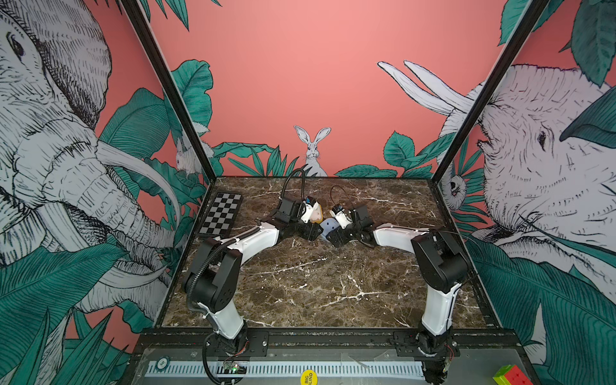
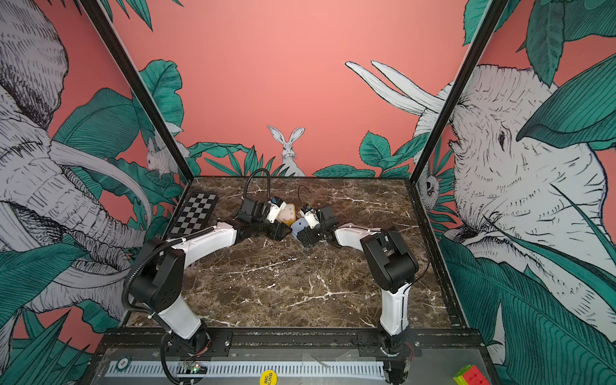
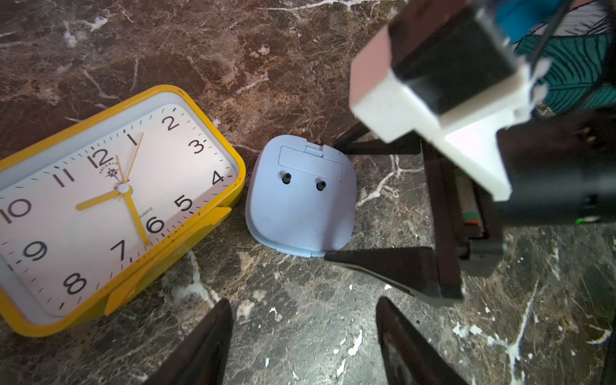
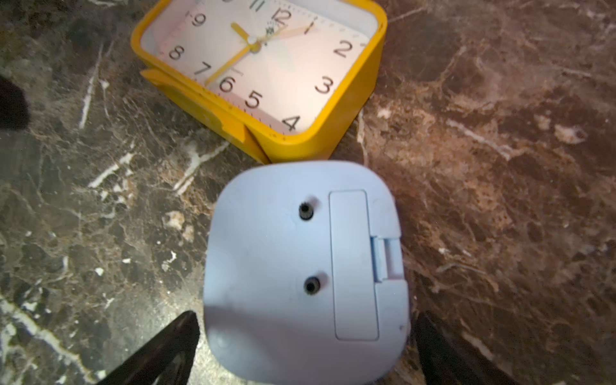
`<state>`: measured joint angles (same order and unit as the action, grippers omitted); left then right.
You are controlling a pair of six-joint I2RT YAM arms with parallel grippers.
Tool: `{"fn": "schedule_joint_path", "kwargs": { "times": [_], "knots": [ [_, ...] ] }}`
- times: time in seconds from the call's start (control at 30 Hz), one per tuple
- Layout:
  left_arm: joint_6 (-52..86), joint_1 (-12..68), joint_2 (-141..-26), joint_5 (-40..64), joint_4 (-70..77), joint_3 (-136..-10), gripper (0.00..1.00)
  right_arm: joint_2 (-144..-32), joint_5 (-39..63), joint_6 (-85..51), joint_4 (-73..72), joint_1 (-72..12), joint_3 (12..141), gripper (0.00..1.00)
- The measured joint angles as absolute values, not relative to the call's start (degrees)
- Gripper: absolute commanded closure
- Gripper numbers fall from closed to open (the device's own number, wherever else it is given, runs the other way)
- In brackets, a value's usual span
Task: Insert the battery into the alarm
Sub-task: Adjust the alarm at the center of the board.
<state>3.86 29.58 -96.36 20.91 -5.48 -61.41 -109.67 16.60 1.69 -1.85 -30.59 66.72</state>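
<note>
**Grippers empty, battery cover shut**

Left gripper (image 3: 303, 306) hung released, fingers apart with nothing between them, over bare marble table (image 3: 300, 66) just short of the blue alarm (image 3: 300, 196). Right gripper (image 4: 305, 320) was spread wide, one finger on either side of that alarm. Whether its pads pressed the sides could not be told, and it carried nothing.

The blue alarm lay face down with its back up, showing two black knobs (image 4: 305, 210). It sat just beside a corner of the yellow alarm clock (image 4: 263, 66), which lay face up.

Neither gripper held the battery. Through the right gripper's frame, the left wrist view showed a greenish cylinder (image 3: 468, 200) with a reddish end. That may have been the battery, but it was too hidden to say.

The only container in play was the compartment in the blue alarm's back. Its battery cover (image 4: 353, 263) was closed flush and the latch tab (image 4: 386, 258) was seated, so its contents were hidden.

The main risk, as I judged it, was that nothing could go in until that cover came off. Prying at the tab could skate the light alarm across the smooth marble or shove it into the yellow clock unless the right fingers braced it. The two grippers were also crowded together, so a reach for the tab could knock one against the other.
</note>
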Motion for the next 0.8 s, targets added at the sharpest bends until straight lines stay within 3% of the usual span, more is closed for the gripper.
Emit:
{"fn": "schedule_joint_path", "kwargs": {
  "times": [0.57, 0.63, 0.67, 0.8],
  "knots": [
    [3.09, 29.58, -96.29, 20.21, -4.80, -60.23, 0.27, -116.46, 15.68, 3.44, 9.47, -30.70, 76.88, 0.02],
    [2.74, 29.58, -96.29, 19.99, -4.80, -60.23, 0.22, -116.62, 15.40, 3.44, 10.04, -30.70, 77.28, 0.01],
    [2.57, 29.58, -96.29, 19.86, -4.80, -60.23, 0.03, -116.62, 15.35, 3.44, 10.17, -30.70, 77.32, 0.01],
    [1.13, 29.58, -96.29, 19.20, -4.84, -60.23, 0.01, -116.62, 15.44, 3.86, 10.68, -30.70, 77.52, 0.07]
  ]
}}
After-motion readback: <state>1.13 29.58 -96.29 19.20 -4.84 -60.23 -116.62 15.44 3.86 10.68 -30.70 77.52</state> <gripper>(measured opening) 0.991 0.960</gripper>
